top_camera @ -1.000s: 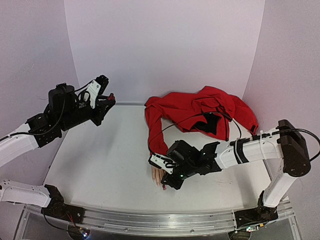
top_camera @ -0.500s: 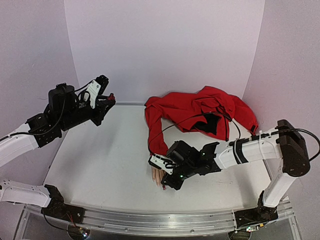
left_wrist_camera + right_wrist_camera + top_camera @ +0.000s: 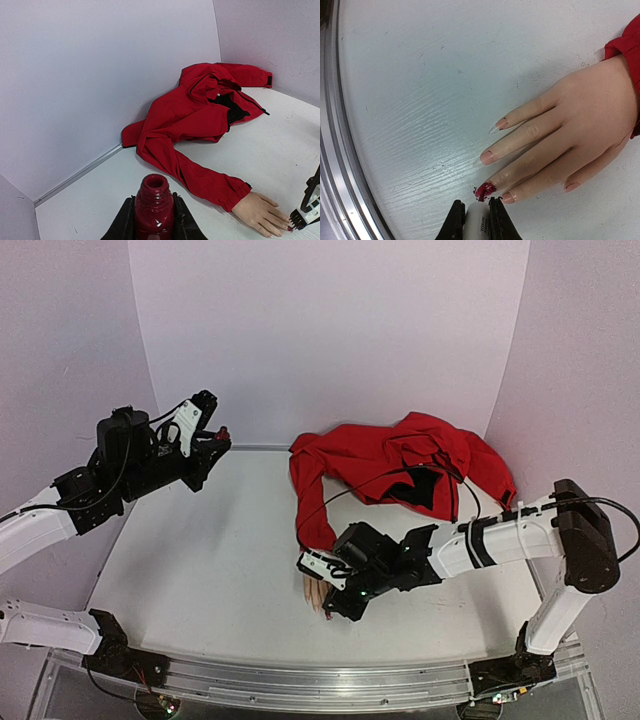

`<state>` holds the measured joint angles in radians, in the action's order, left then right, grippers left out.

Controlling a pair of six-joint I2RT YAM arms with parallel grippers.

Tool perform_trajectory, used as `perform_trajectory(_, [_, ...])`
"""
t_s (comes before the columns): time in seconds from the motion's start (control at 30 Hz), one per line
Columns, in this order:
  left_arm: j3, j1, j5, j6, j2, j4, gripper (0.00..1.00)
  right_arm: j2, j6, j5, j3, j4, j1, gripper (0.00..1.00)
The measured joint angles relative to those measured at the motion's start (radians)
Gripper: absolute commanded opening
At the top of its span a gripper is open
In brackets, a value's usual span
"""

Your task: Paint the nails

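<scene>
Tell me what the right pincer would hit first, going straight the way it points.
The right pincer, shut on a brush, points at the mannequin hand. It would first meet the red-smeared nail just ahead, though depth is unclear.

reaching apart, both clamped tight

the left arm (image 3: 40, 520) stretches to the upper left of the top view, the left gripper (image 3: 213, 443) closed around a polish bottle (image 3: 154, 207). the right arm (image 3: 520, 532) lies low toward lower centre, the right gripper (image 3: 333, 602) pinching a white brush cap (image 3: 476, 225).
</scene>
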<state>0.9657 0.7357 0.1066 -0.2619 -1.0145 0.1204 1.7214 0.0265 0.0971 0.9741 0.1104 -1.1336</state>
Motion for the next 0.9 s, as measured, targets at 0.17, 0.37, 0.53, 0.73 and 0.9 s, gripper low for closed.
perform_trajectory(0.17, [0.0, 0.0, 0.0, 0.0, 0.0, 0.0, 0.0, 0.001, 0.0, 0.001, -0.002, -0.006, 0.0, 0.0])
perform_trajectory(0.37, [0.0, 0.0, 0.0, 0.0, 0.0, 0.0, 0.0, 0.002, 0.0, 0.001, -0.002, -0.007, -0.002, 0.0])
perform_trajectory(0.53, [0.0, 0.0, 0.0, 0.0, 0.0, 0.0, 0.0, 0.014, 0.0, 0.005, -0.002, -0.007, -0.003, 0.0])
perform_trajectory(0.73, [0.0, 0.0, 0.0, 0.0, 0.0, 0.0, 0.0, 0.017, 0.0, 0.007, -0.002, -0.009, -0.006, 0.0])
perform_trajectory(0.9, [0.0, 0.0, 0.0, 0.0, 0.0, 0.0, 0.0, 0.017, 0.0, 0.005, -0.002, -0.008, -0.006, 0.0])
